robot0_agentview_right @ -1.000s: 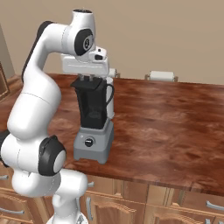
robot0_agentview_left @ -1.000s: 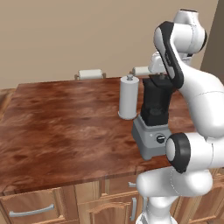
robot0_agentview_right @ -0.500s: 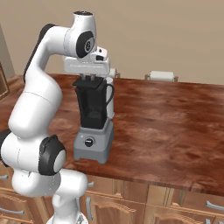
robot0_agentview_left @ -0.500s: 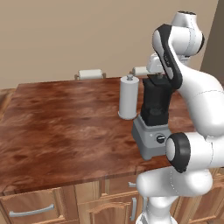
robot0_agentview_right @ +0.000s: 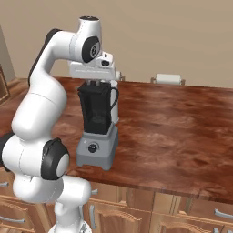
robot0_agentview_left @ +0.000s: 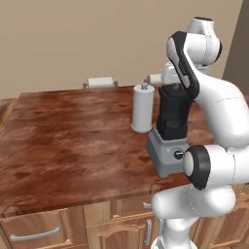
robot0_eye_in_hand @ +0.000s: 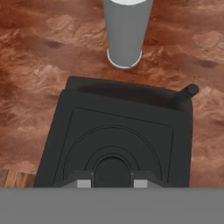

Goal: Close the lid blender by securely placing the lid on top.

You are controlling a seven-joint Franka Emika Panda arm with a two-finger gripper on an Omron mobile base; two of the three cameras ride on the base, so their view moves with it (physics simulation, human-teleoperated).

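Lid — black square plate, on the blender jar's rim, directly under the gripper. Fingertips straddle its centre knob; whether they grip it I cannot tell. Risk — lifting away while clamped would unseat the lid, or nudge the adjacent white cylinder.

Black lid, grey blender base, possibly white cylinder

Even, soft rendered light, faint shadows, no glare; slightly coarse, sharp throughout.

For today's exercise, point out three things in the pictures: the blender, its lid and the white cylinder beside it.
Blender point(robot0_agentview_right: 94, 150): right base view, front of grey base.
Lid point(robot0_eye_in_hand: 118, 135): hand view, flat top face.
White cylinder point(robot0_agentview_left: 143, 109): left base view, side wall.
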